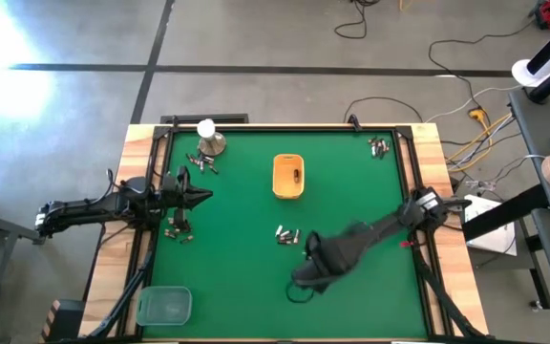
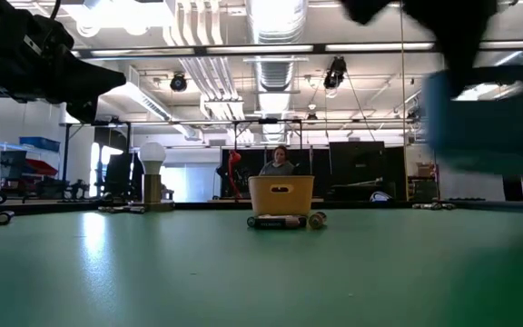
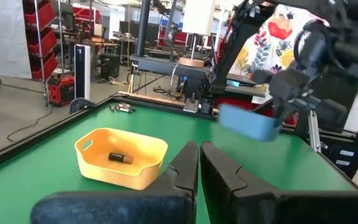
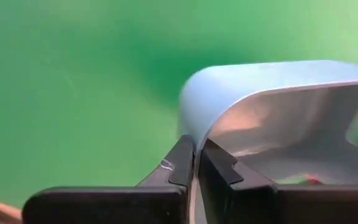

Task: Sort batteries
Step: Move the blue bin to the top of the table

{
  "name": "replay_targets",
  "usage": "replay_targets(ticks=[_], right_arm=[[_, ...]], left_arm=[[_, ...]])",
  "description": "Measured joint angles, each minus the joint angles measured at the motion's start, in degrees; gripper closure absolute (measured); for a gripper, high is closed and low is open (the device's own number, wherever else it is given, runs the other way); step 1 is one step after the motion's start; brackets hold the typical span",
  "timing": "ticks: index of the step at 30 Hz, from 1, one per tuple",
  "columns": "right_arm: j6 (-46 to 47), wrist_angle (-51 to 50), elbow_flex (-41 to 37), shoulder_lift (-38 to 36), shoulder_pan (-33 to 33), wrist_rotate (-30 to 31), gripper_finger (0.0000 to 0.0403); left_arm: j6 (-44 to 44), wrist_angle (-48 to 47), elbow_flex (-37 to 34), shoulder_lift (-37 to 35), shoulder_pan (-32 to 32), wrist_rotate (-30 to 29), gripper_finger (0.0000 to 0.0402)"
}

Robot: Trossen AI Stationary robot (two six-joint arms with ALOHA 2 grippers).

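**A:** How far along is the sorting?

**B:** Barely begun, I judge. The green desk (image 1: pixel 246 277) carries most of the batteries loose: a cluster by the metal dome (image 1: pixel 202 162), one at the far right corner (image 1: pixel 380 146), one under the left arm (image 1: pixel 179 230), and a few in the middle (image 1: pixel 287 235).

**A:** And the trays?

**B:** The clear tray (image 1: pixel 164 306) sits at the near left corner; I can't tell whether it holds anything. The yellow tray (image 3: pixel 122 157) holds one battery (image 3: pixel 120 158). The blue tray (image 4: pixel 278 118) is off the desk, its wall pinched by the right hand (image 4: pixel 196 163).

**A:** The left hand?

**B:** The left hand (image 3: pixel 199 163) hangs above the desk's left side, clenched on nothing.

**A:** So what's left?

**B:** Nearly all of it: setting the blue tray down, then every loose cluster.
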Motion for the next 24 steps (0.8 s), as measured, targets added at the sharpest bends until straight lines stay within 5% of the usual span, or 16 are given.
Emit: replay_targets(ticks=[3,12,24], right_arm=[[-16.2,0.1,-1.9,-0.8,-4.4,7.0,0.0390],[-46.4,-0.5,-12.8,-5.2,-19.2,11.2,0.0391],[-62.7,17.8,-25.3,-8.7,-32.6,11.5,0.0391]], left_arm=[[0.6,-0.2,0.0,0.1,0.0,-0.5,0.0401],[0.4,-1.1,0.0,0.7,0.0,-1.0,0.0401],[-1.4,-1.9,0.0,2.7,0.0,-6.1,0.0401]])
